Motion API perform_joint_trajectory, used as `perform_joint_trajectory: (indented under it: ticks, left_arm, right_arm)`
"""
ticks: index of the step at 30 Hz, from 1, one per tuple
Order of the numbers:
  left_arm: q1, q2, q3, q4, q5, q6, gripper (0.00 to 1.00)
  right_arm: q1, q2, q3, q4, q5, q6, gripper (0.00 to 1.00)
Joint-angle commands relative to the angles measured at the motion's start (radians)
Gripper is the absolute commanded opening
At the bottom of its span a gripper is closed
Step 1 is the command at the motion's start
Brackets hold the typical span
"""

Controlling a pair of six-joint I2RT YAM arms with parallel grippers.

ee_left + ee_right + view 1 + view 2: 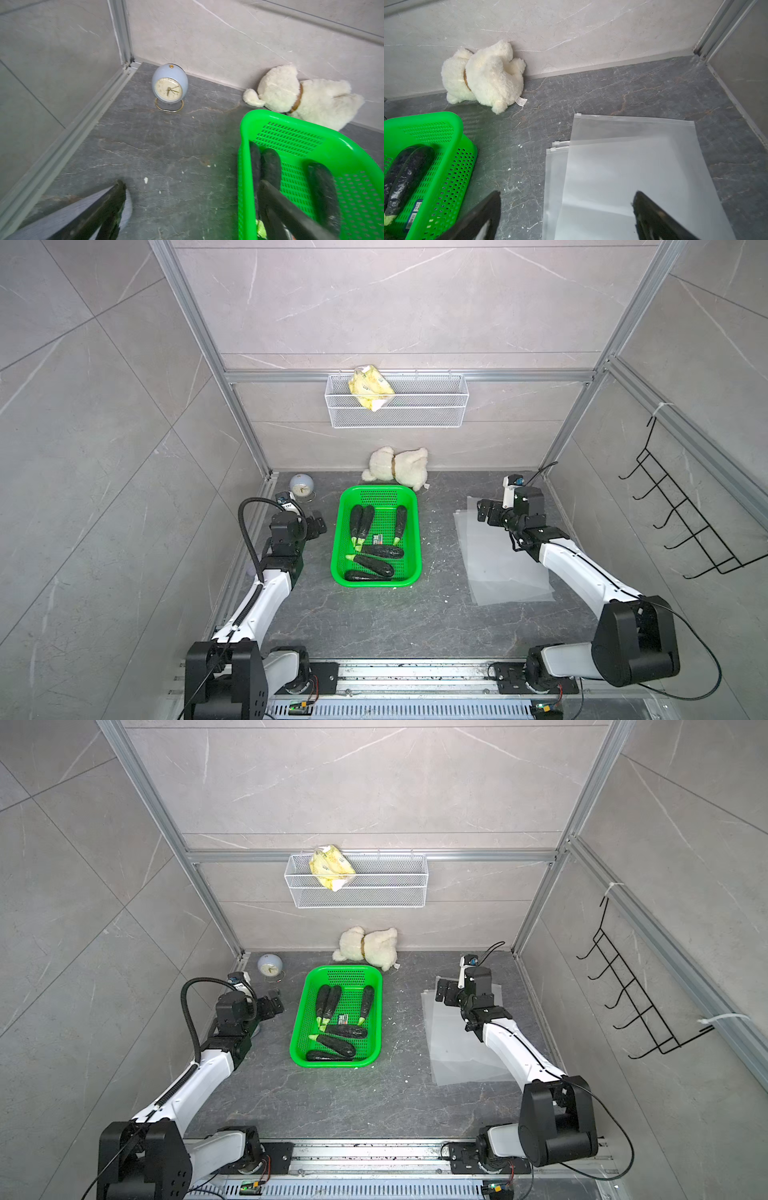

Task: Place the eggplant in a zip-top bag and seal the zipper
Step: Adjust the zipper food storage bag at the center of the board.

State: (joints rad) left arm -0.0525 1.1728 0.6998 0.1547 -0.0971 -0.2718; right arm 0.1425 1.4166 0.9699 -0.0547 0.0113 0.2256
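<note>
Left claw [191, 184] hung wide, empty; right claw [566, 193] likewise. Lone eggplant [400, 519], upper right in basket [376, 489], seemed easiest mid-body pinch.

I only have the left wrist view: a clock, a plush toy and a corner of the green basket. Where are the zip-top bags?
Observer: The zip-top bags lie flat on the table, on the right arm's side of the green basket and apart from it.
Operator: How many are there?
Observer: Three, overlapping. The right wrist view shows a white slider at a corner of each.
Operator: Is anything gripping them?
Observer: No. The right gripper hovers open over the stack's basket-side edge, holding nothing.
</note>
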Motion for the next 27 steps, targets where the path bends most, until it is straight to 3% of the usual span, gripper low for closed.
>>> perform_joint_trajectory:
  ticks: [1, 12, 27]
  left_arm:
    - [-0.032, 0.024, 0.049, -0.016, 0.078, -0.073, 0.99]
    - [-0.061, 0.105, 0.069, 0.025, 0.147, -0.129, 0.99]
    - [-0.066, 0.149, 0.083, 0.02, 0.149, -0.142, 0.99]
  right_arm:
    - [0.018, 0.077, 0.064, -0.091, 0.023, 0.061, 0.98]
    - [0.03, 0.427, 0.374, -0.178, 0.137, 0.002, 0.98]
    - [-0.067, 0.829, 0.891, -0.457, 0.094, -0.091, 1.0]
